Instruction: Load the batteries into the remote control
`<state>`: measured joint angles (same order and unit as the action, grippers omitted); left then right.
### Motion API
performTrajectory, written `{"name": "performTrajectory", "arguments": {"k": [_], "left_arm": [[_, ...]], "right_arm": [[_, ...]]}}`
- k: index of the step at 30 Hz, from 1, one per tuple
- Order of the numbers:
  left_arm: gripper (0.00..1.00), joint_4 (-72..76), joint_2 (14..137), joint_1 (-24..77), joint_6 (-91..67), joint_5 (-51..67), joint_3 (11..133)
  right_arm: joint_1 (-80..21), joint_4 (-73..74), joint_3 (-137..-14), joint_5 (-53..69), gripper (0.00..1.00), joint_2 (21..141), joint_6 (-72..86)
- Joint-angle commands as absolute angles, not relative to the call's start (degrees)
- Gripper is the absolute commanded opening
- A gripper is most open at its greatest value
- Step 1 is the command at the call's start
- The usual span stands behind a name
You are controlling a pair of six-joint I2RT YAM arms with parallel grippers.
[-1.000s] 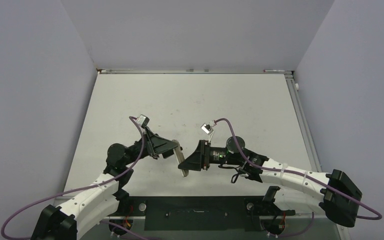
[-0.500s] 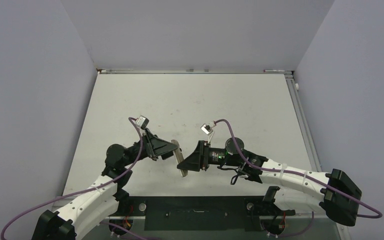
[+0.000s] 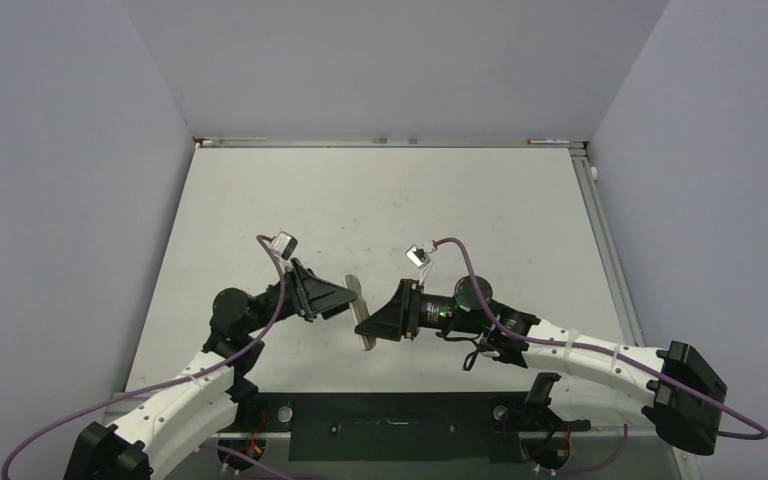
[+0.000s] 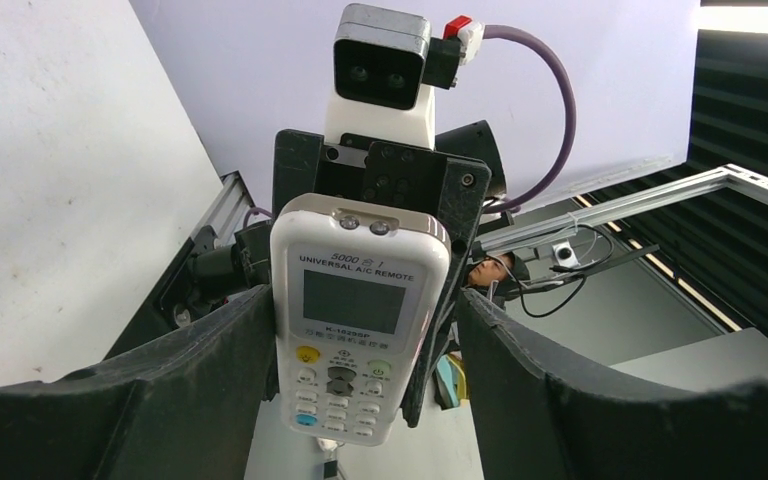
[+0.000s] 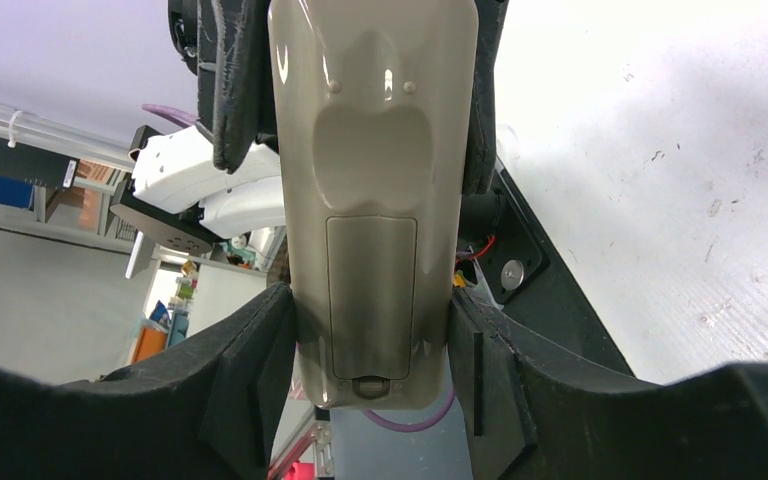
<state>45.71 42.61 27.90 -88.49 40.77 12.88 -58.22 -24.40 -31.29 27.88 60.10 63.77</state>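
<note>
- Top external view: the remote control is held in the air above the table, close to its near edge. It sits between the left gripper and the right gripper, which face each other.
- Over the last second the left gripper has been brought in from wide open. Its fingers are now drawn close about the upper part of the remote control, whose screen and buttons are turned towards the left wrist camera.
- In the left wrist view one finger is seen against the handset's edge, while a thin sliver seems to be left on the other side — whether a firm clamp has been made cannot be told.
- The right gripper has not been altered. In the right wrist view its fingers are pressed on both sides of the handset's lower end, so the remote control is carried there.
- The handset itself has barely been shifted between the two.
- The greyish-beige back is turned to the right wrist camera, and the battery cover is seen in place, with its latch at the lower end.
- The batteries are not seen in any view.
- A second hold is judged to be in the making — probably so that one gripper can be freed to work the cover. The recess has yet to be opened, and loading is judged not yet begun.
</note>
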Motion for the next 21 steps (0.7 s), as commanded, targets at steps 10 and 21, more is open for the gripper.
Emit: {"name": "performTrajectory", "arguments": {"k": [10,21], "left_arm": [[0.21,47.8,41.7,27.6,-87.1,40.7,14.6],[0.00,42.6,41.0,27.6,-84.7,39.3,16.6]], "right_arm": [[-58.2,-27.1,-31.7,26.3,0.22,58.6,63.8],[-58.3,-23.0,-31.7,25.0,0.62,57.4,62.2]]}}
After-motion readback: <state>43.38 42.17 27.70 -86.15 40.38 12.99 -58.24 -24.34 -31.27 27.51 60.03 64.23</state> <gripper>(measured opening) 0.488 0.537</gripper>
